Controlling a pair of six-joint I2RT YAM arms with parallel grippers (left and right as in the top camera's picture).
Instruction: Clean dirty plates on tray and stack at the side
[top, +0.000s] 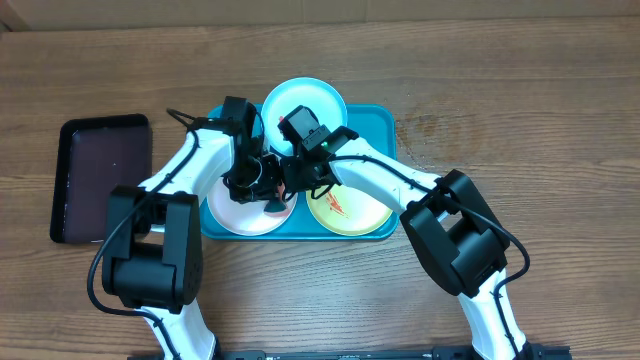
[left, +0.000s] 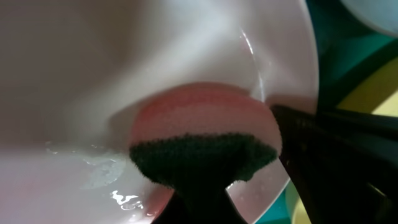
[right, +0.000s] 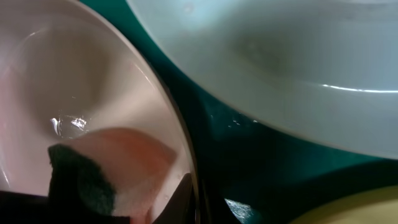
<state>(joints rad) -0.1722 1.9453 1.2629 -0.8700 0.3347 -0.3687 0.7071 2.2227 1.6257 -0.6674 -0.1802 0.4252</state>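
The turquoise tray (top: 385, 120) holds three plates. The white plate (top: 238, 212) lies front left, the light blue plate (top: 305, 98) at the back, and the yellow-green plate (top: 350, 210), streaked with red, front right. My left gripper (top: 268, 195) (left: 202, 205) is shut on a pink sponge (left: 205, 112) with a dark green pad, which presses on the wet white plate (left: 124, 56). My right gripper (top: 297, 185) (right: 193, 205) is shut on the white plate's right rim (right: 180, 137). The sponge (right: 124, 162) sits just left of it. The light blue plate (right: 280, 56) shows behind.
A smaller black tray (top: 100, 178) lies on the wooden table (top: 520, 90) to the left of the turquoise one. Both arms cross over the middle of the turquoise tray. My right gripper's dark finger (left: 336, 149) fills the right side of the left wrist view.
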